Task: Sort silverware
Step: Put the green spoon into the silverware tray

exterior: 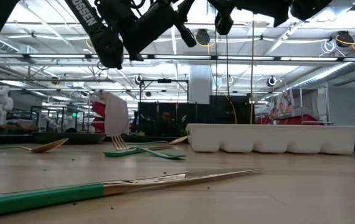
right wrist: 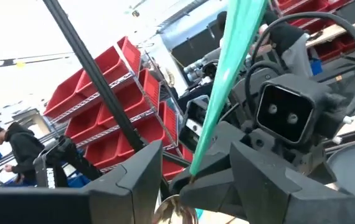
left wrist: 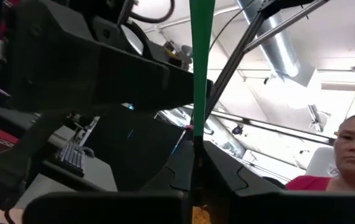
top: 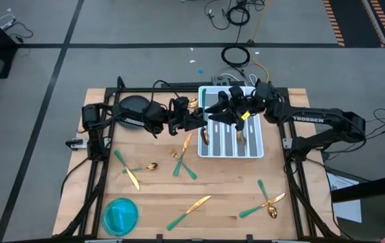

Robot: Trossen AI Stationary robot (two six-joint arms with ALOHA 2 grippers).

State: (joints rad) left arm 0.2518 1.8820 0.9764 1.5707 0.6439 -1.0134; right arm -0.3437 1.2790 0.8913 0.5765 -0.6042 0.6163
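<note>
Wooden table [top: 233,189] partly cleared: some silverware already in the white tray [top: 255,150] at far right, roughly ten pieces [top: 188,208] loose (forks, spoons, knives), left gripper [top: 202,116] clamped on a green-handled piece and right gripper [top: 227,113] part open around a green handle above the tray.

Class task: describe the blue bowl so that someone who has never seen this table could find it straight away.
Start at the wooden table in the high view and go to the corner diagonally opposite the white tray. There sits the blue bowl, the only round, translucent blue thing among slim green-handled silverware.
</note>
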